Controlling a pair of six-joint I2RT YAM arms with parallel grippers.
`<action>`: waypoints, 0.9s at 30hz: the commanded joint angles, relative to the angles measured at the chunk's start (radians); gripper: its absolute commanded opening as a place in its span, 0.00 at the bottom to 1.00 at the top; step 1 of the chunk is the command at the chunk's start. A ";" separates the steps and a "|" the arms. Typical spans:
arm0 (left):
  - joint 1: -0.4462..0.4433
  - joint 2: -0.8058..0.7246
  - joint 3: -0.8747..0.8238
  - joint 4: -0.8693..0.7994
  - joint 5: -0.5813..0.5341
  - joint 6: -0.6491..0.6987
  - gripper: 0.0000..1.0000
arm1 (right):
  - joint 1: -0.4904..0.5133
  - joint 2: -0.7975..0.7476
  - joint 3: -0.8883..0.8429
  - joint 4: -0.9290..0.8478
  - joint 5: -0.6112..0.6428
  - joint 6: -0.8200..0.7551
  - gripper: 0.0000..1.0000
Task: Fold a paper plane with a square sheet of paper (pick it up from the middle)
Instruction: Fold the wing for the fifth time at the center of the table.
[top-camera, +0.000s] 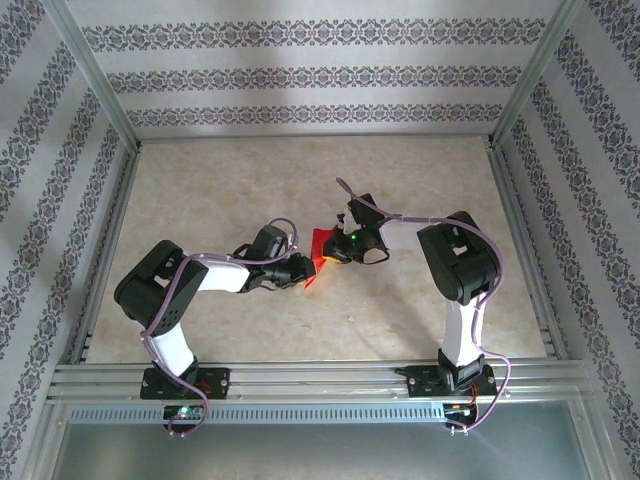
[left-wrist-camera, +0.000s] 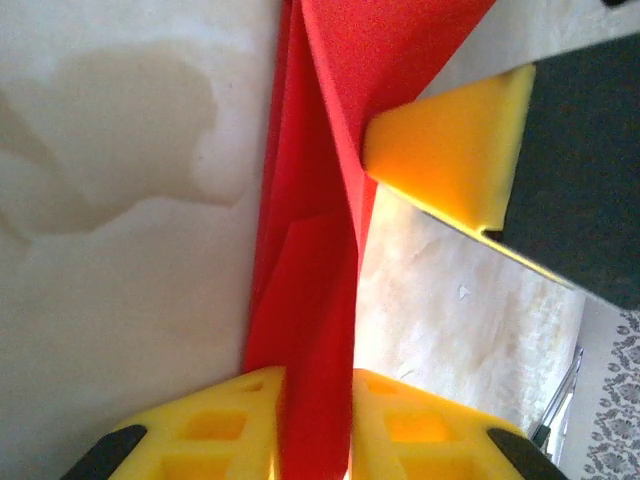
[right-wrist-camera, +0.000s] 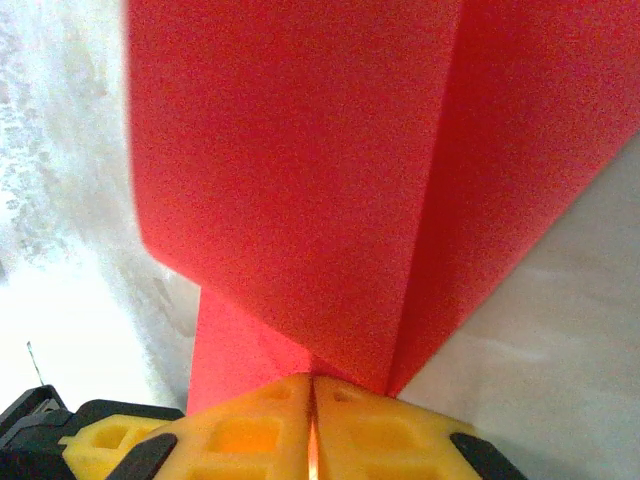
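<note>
- Top external view: both arms reach in toward the centre of the worktop, and the left fingers and right fingers sit almost nose to nose. The red paper is caught between them at about the middle of the worktop, well apart from every edge. It is folded, no flat square here, and one small red corner pokes out just nearer the front edge, beside the left fingers.
- Left wrist view: the left fingers are part open around the red paper, with a yellow pad on each side of the folded strip. The strip runs straight up between them, its layers overlapping. At upper right, a yellow pad of the right fingers touches the paper's edge from the other side.
- Right wrist view: the right fingers are clamped tight, only a hairline slit between the pads, pinching the paper right at a crease. Two red panels fan upward from that pinch, with pale worktop behind.
</note>
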 joint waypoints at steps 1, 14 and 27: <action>0.016 -0.027 -0.020 -0.069 0.034 0.053 0.21 | 0.008 0.086 -0.020 -0.054 0.148 -0.028 0.13; 0.015 0.014 -0.014 -0.124 0.003 0.063 0.13 | 0.008 0.088 -0.018 -0.059 0.148 -0.026 0.13; 0.019 -0.074 -0.002 -0.215 0.038 0.100 0.16 | 0.007 0.099 -0.011 -0.065 0.148 -0.026 0.13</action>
